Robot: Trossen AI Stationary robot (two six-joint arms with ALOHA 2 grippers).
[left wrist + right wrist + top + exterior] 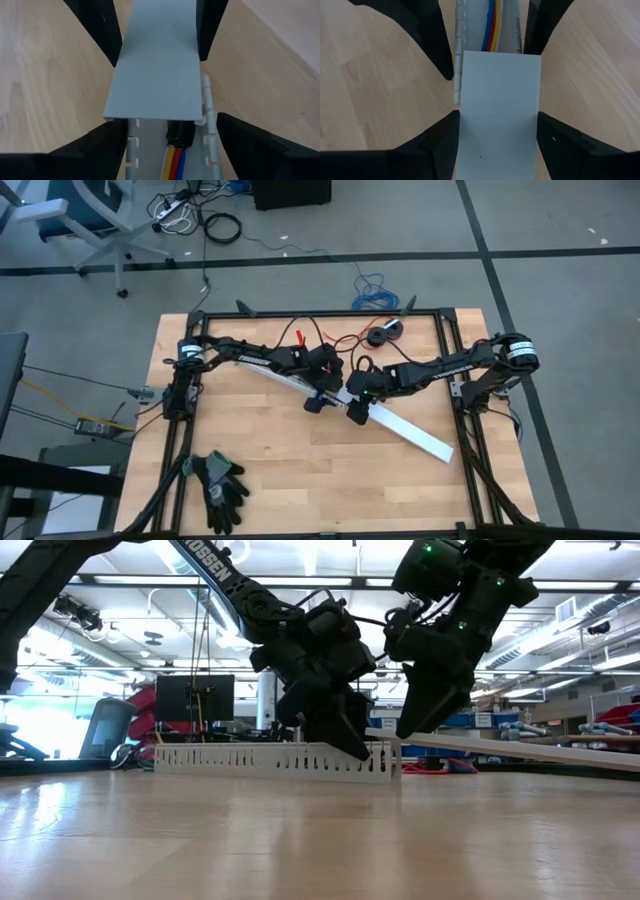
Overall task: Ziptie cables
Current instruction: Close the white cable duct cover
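A slotted grey cable duct [285, 378] lies slantwise on the table, and a flat grey cover strip [405, 430] runs on from it toward the right near corner. The cables [175, 161], yellow, red and blue where they show, lie inside the duct, their dark end [181, 134] just under the cover's end. They also show in the right wrist view as cables [492, 25]. My left gripper [318, 402] straddles the duct, not yet shut on it. My right gripper [357, 415] faces it, shut on the cover. My left gripper [170, 121] comes from above, pointing down, one finger beside each slotted side wall [131, 147] near the duct's end, across its length. The duct rests on the table. My right gripper [497, 114] pinches the cover across its width, by its long edges [461, 125], close to the end that overlaps the duct. It comes steeply from above. The low view shows the cover [520, 748] held off the table, with room background under it.
A pair of black gloves [220, 490] lies near the left near corner. A red wire with a black round spool [385, 333] sits at the far edge, and a thin blue wire coil [372, 288] lies beyond it. Black frame rails [470, 430] border the table.
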